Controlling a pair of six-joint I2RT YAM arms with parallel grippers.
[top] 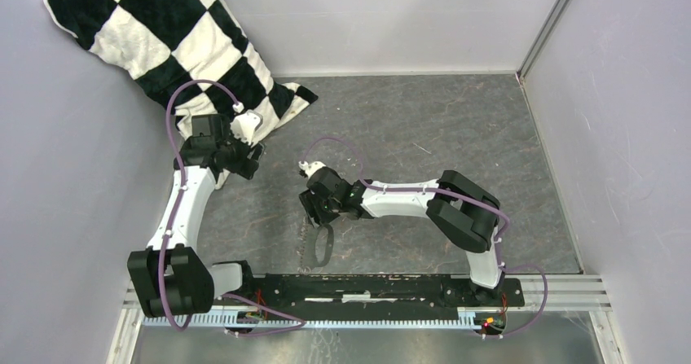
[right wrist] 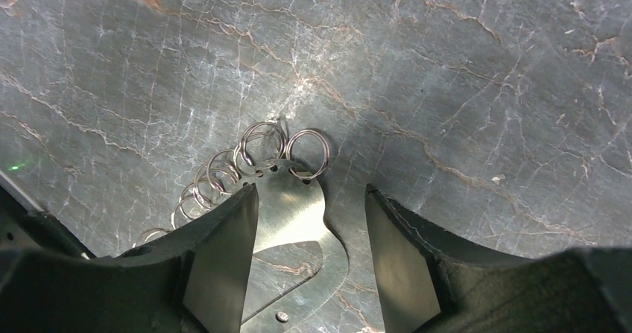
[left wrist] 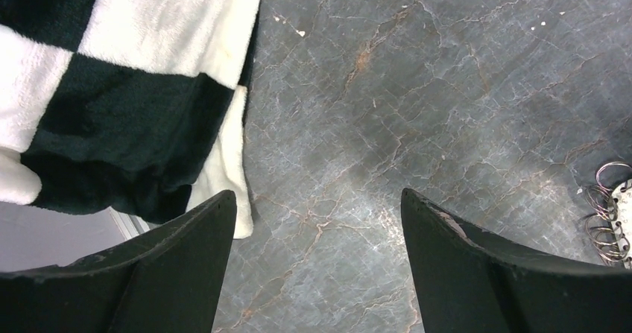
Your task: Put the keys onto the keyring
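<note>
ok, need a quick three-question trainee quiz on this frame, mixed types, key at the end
1. True or false: the left claw is shut on the black-and-white checkered plush cloth.
2. What sits between the right claw's fingers? A) bare table only. B) the silvery flat metal keyring with small wire rings along its edge. C) the checkered cloth.
3. Fill in: in the top view the cloth lies at the far ____ corner of the grey marbled table.
Key: 1 false, that claw is open over bare table. 2 B. 3 left.
</note>
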